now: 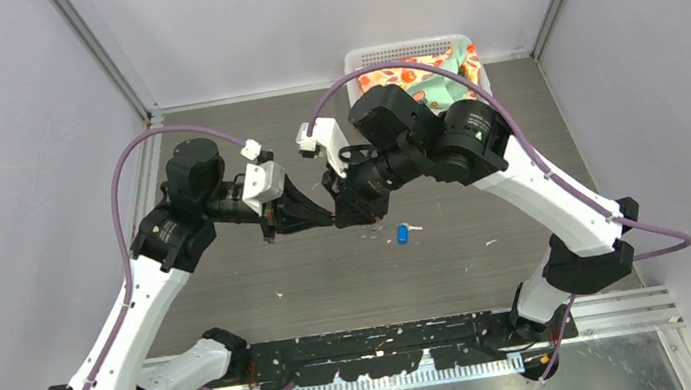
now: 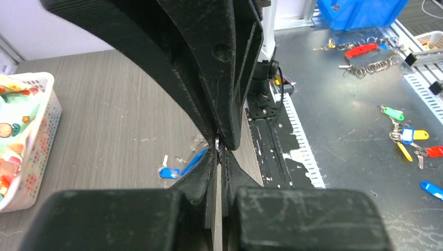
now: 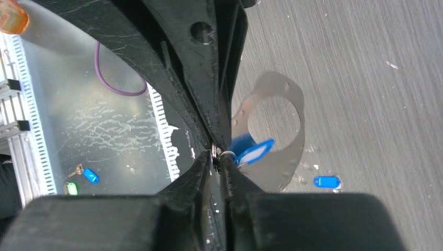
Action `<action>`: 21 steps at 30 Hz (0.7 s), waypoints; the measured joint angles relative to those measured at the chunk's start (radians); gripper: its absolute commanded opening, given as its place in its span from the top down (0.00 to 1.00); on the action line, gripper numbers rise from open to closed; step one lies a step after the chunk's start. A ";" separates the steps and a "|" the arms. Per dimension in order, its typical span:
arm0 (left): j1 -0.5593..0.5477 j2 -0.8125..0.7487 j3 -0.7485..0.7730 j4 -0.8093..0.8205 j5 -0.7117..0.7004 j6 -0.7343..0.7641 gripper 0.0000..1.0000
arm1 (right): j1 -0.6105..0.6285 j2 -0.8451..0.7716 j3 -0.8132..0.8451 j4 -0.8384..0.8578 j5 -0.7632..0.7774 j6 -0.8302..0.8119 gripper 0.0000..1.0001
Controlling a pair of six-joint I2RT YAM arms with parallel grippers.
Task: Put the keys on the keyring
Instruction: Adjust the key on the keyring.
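Above the table's middle, my left gripper [image 1: 325, 220] and right gripper [image 1: 342, 218] meet tip to tip. Each is shut on the thin metal edge of the keyring [image 3: 215, 153], which shows as a sliver between the pads [image 2: 217, 142]; most of it is hidden. One blue-headed key [image 3: 254, 151] hangs from a small ring right beside the right fingertips, and in the left wrist view this key [image 2: 194, 161] peeks past the left finger. A second key [image 1: 402, 234] lies flat on the wood table just right of the grippers [image 2: 168, 172] [image 3: 327, 182].
A white basket [image 1: 403, 50] with colourful contents stands at the back of the table [image 2: 47, 112]. Beyond the table's near edge, a metal bench carries loose coloured key tags [image 2: 405, 137], rings [image 2: 373, 65] and a blue bin [image 2: 360, 10].
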 measured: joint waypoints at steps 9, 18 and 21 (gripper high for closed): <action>-0.002 0.000 0.009 -0.019 0.011 0.004 1.00 | 0.007 -0.224 -0.299 0.261 0.064 0.041 0.42; -0.002 -0.018 0.011 0.111 0.080 -0.161 1.00 | 0.006 -0.581 -0.570 0.566 0.149 0.136 0.40; -0.002 -0.040 0.010 0.187 0.118 -0.230 1.00 | 0.006 -0.595 -0.622 0.607 0.170 0.137 0.40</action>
